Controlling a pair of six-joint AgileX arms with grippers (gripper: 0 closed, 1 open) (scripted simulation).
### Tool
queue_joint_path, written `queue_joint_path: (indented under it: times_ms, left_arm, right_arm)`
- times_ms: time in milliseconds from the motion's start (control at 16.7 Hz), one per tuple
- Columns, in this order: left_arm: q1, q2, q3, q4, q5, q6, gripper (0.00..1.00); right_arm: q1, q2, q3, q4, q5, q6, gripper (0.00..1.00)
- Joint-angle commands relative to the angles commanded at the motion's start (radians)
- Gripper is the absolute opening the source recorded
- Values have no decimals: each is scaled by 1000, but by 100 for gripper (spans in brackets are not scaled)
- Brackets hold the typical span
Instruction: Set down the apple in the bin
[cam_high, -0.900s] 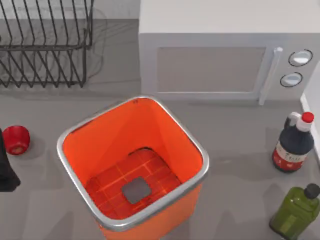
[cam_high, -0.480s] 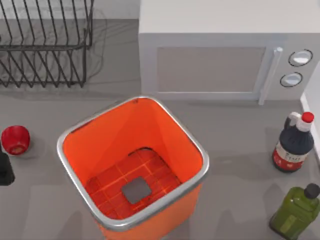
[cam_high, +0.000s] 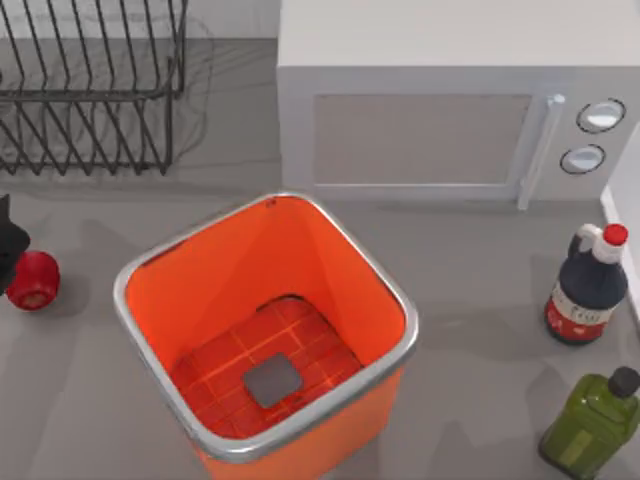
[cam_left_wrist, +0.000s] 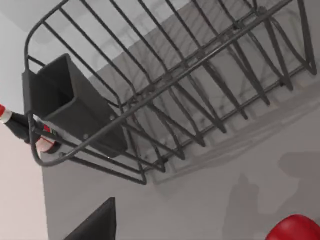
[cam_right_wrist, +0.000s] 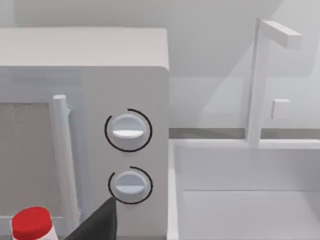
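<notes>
The left gripper (cam_high: 8, 240) sits at the table's left edge in the top view, a dark shape just beside the apple (cam_high: 33, 279) and touching or nearly touching its upper left side; whether its fingers are wide or narrow cannot be told. In the left wrist view one dark finger (cam_left_wrist: 95, 226) pokes in at the frame's edge, with the apple (cam_left_wrist: 295, 229) as a red curve off to the side, apart from that finger. That camera looks across the grey table (cam_left_wrist: 200, 200) toward the wire dish rack (cam_left_wrist: 165, 85), which carries a dark box-shaped holder at one end.

The apple is small, glossy and red, roundish with a darker dimple at the top. It rests on the table near the left edge, well apart from the bin (cam_high: 265, 330) and outside it. The bin stands near the table's front middle, bright orange with a silver rim, a tiled floor and a grey square at its centre.

The right wrist view faces the white microwave (cam_right_wrist: 85, 130) and its two dials, with a dark finger (cam_right_wrist: 97, 225) of the right gripper at the frame's edge; its opening cannot be told either. A red-capped dark sauce bottle (cam_high: 590, 285) and a green bottle (cam_high: 593, 425) stand near the table's right edge
</notes>
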Motion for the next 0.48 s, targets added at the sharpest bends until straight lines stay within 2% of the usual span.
queue_joint_path:
  times_ms: [480]
  left_arm:
    - [39,725,536,-411,68,492,100]
  right_arm:
    - [0,0,0,0,0,0,100]
